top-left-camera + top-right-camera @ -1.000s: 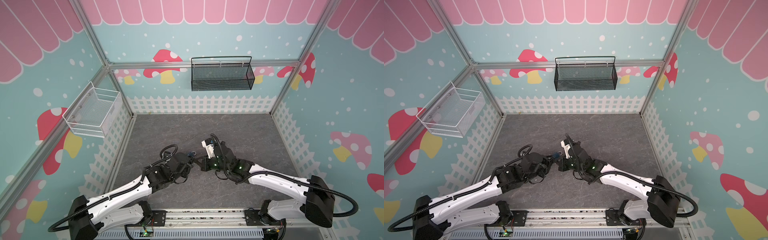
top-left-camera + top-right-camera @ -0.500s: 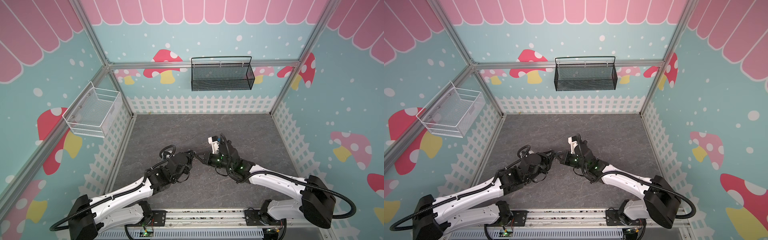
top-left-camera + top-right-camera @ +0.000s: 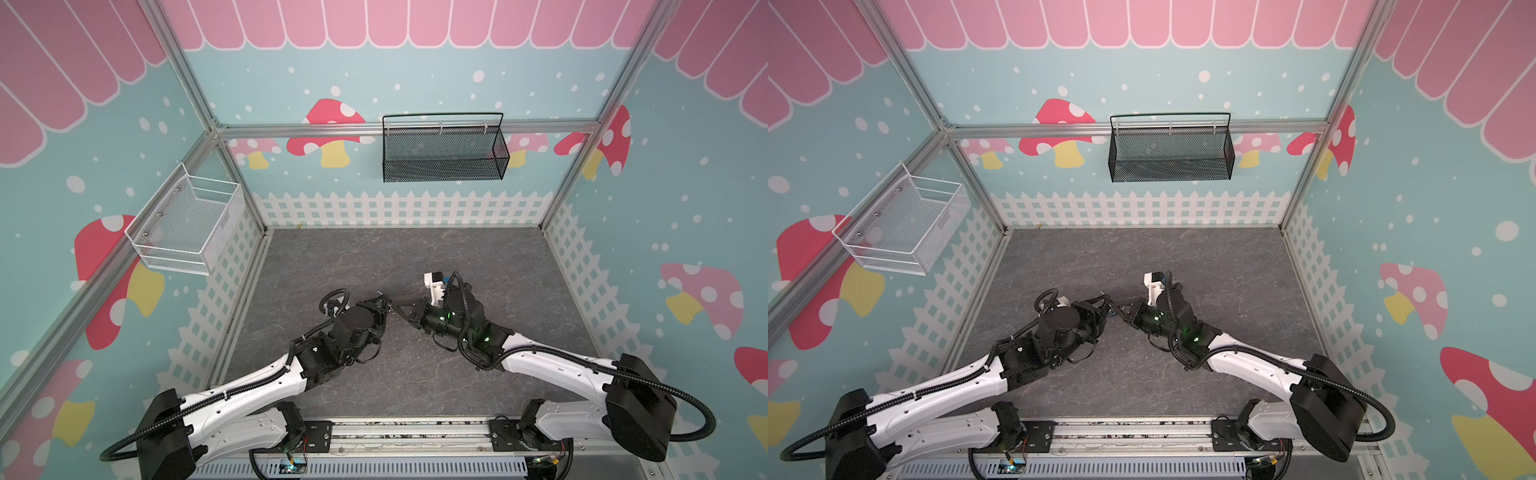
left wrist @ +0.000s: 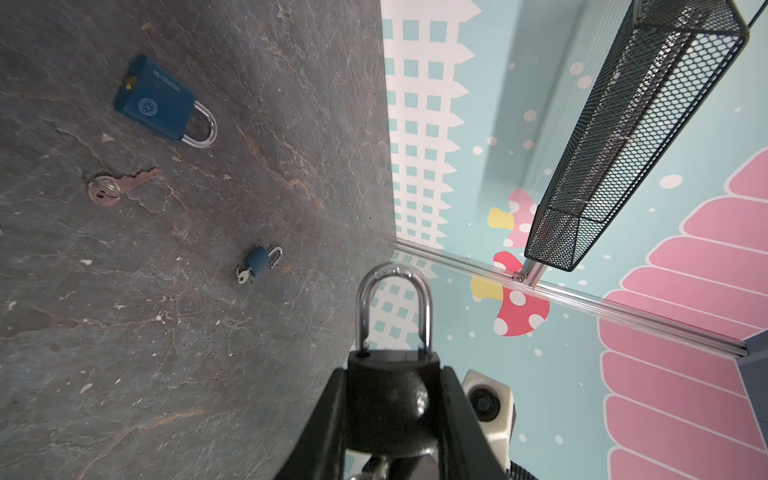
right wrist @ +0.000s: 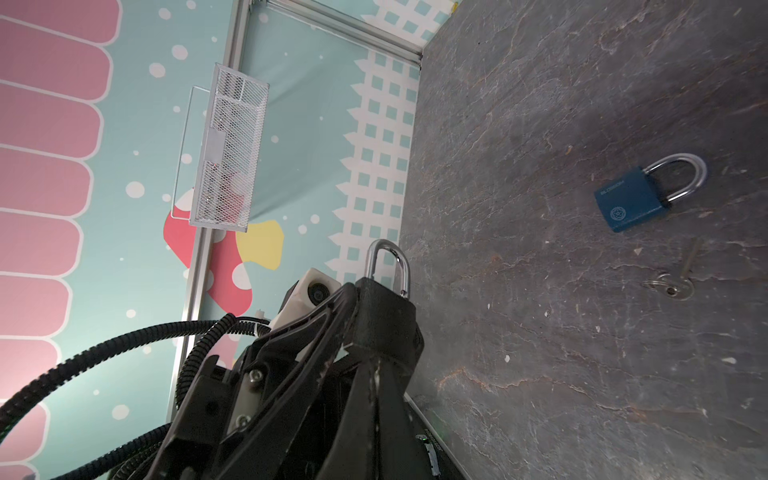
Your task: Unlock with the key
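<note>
Padlock (image 4: 388,411), black with a steel shackle, sits clamped in the left hand (image 4: 392,374) above the middle of the tabletop (image 4: 124,332). At its base the right hand (image 5: 376,365) is pinched together, and whatever it grips is hidden. On the tabletop a loose key (image 4: 120,189) lies near a blue padlock (image 4: 156,99)

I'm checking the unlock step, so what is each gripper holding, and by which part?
The left gripper clamps the black padlock by its body, shackle free. The right gripper is shut at the padlock's base; whether it pinches anything is hidden.
</note>
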Robot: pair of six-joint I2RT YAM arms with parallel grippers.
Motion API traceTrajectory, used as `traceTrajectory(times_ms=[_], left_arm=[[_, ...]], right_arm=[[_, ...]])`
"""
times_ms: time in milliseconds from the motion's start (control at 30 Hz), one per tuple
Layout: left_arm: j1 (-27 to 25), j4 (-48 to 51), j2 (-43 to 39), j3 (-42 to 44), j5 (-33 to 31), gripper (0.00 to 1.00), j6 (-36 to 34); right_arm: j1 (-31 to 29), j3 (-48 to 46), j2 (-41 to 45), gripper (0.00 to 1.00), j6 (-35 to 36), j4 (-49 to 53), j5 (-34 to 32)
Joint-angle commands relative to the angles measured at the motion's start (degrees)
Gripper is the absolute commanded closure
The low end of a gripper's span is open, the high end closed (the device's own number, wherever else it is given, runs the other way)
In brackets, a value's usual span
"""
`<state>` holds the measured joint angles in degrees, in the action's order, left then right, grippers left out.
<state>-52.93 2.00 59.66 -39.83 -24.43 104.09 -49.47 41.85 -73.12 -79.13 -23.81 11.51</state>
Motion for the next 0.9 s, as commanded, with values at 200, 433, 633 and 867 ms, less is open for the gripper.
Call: traceTrajectory(times_ms=[200,433,633,867], left_arm=[[0.9,9.7,-2.6,-6.3,-0.6,1.0,-7.7],[5.7,20.6,-6.4,-8.3,3.9,1.0,-23.2],[6.9,21.7,-7.8,-8.9,4.6,1.0,-49.6],[6.9,8.6,-7.3,-2.5,13.3,1.0,-76.7]], right_arm=[[-1.5,1.3,6.6,0.72,10.2,7.1,-4.0],[-0.9,2.3,12.0,0.49,20.4,15.6,-6.5],[0.9,4.8,13.8,0.38,31.0,26.8,-7.1],[3.0,11.7,11.1,0.35,40.9,42.6,-7.2]])
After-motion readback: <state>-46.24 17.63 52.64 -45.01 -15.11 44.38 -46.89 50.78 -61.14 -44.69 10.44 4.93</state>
